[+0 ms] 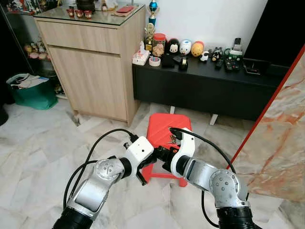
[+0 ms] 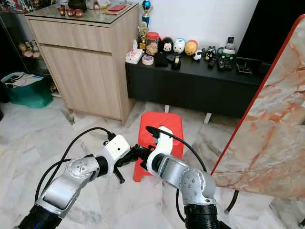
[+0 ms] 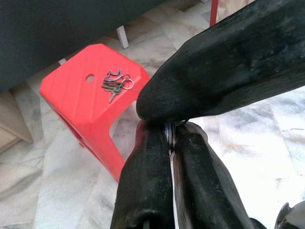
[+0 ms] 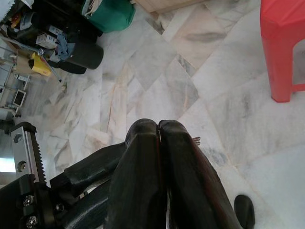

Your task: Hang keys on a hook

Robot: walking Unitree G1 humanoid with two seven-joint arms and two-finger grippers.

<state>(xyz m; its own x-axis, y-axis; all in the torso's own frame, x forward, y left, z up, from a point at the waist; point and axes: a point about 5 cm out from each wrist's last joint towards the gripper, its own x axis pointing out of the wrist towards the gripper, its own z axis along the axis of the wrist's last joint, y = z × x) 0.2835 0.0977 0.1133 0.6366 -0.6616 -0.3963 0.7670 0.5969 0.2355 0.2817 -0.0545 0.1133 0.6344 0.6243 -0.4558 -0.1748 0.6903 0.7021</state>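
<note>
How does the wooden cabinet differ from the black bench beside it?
The wooden cabinet is tall and pale; the black bench is low and long. The cabinet shows a drawer front; the bench front is plain. Both stand side by side against the wall and carry small things.

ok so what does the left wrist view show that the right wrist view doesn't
Left wrist view: a bunch of keys lying on top of the red stool, with the left pincer shut nearer the camera. Right wrist view: a green bag and a clutter of boxes across the room, beyond the shut right pincer. Shared: the red stool and the marble floor.
</note>
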